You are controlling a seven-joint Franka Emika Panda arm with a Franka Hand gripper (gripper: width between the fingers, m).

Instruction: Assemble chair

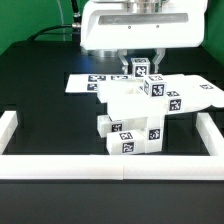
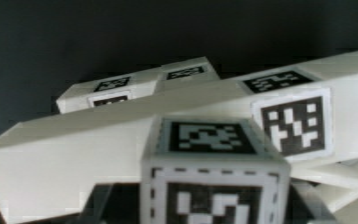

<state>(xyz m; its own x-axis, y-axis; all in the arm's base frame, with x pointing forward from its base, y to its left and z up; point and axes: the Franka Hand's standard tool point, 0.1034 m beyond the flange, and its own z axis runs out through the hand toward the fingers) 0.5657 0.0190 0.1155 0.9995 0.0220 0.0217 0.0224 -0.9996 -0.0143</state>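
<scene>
Nearest the exterior view: long white border rail (image 1: pixel 110 167) across the front, side rails running back along both edges of the black tabletop (image 1: pixel 40 110). Beyond the rail, mid-tabletop: the chair (image 1: pixel 135 115), partly joined, blocky white plastic, black-and-white square tags on many faces; stacked tagged blocks low at the front, flat slab above reaching toward the exterior view's right, small tagged post (image 1: pixel 141 68) standing up at the back. Above that post: claw (image 1: pixel 141 62), fingers down on either side of it, jaws narrow and closed on the post. In the wrist view, tagged post (image 2: pixel 211 170) close and blurred, white slab (image 2: pixel 140 130) behind. Farthest back, flat on the tabletop: the marker board (image 1: pixel 85 82).
</scene>
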